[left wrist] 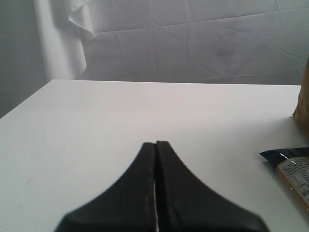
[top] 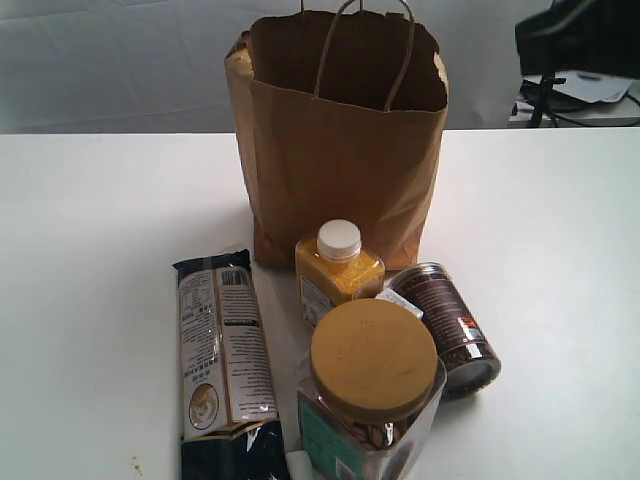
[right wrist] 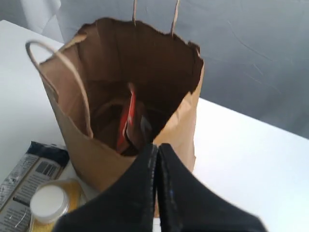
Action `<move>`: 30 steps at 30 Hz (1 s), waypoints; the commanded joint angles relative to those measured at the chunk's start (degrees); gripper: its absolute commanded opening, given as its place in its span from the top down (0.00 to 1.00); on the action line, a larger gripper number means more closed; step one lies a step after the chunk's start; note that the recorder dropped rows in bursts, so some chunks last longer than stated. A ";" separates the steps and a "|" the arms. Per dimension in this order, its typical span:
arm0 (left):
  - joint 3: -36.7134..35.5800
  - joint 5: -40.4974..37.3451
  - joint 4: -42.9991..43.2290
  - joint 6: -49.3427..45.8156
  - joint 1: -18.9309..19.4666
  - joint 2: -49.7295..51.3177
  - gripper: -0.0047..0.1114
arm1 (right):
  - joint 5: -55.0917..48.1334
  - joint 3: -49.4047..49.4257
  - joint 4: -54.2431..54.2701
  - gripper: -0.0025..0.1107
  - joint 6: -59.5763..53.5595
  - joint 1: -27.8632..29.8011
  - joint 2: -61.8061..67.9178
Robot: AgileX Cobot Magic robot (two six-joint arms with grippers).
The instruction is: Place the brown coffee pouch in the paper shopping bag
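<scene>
The paper shopping bag (top: 340, 140) stands upright and open at the back middle of the table. Looking down into the paper shopping bag (right wrist: 72, 111) in the right wrist view, I see the brown coffee pouch (right wrist: 129, 126) inside it, dark with a red-orange label, leaning on edge. My right gripper (right wrist: 157, 146) hangs shut and empty high up to the right of the bag. My left gripper (left wrist: 155, 144) is shut with nothing in it, low over bare table to the left of the bag. Only my right gripper's fingers show in the exterior view.
In front of the bag stand a yellow bottle with a white cap (top: 337, 268) and a clear jar with a mustard lid (top: 372, 395). A dark can (top: 450, 325) lies on its side at the right. A long dark-blue packet (top: 222, 365) lies at the left.
</scene>
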State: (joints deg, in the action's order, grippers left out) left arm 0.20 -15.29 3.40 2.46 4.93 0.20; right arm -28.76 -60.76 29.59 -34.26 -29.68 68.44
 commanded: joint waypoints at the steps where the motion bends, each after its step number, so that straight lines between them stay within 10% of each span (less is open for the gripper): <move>1: -0.20 0.13 0.26 0.15 0.19 -0.20 0.96 | 4.47 10.40 -0.46 0.98 1.85 -0.08 -5.27; 7: -0.20 0.13 0.26 0.15 0.19 -0.20 0.96 | 13.39 24.83 0.93 0.98 1.99 -0.08 -12.91; 14: -0.20 0.13 0.26 0.15 0.19 -0.20 0.96 | 38.18 48.29 -16.94 0.98 27.39 -0.08 -30.77; 30: -0.20 0.13 0.26 0.15 0.19 -0.20 0.96 | 29.28 60.76 -33.40 0.98 35.66 14.31 -64.41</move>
State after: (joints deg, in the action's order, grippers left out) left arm 0.20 -15.29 3.40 2.46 4.93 0.20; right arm 4.04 -0.20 0.00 1.71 -16.83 9.77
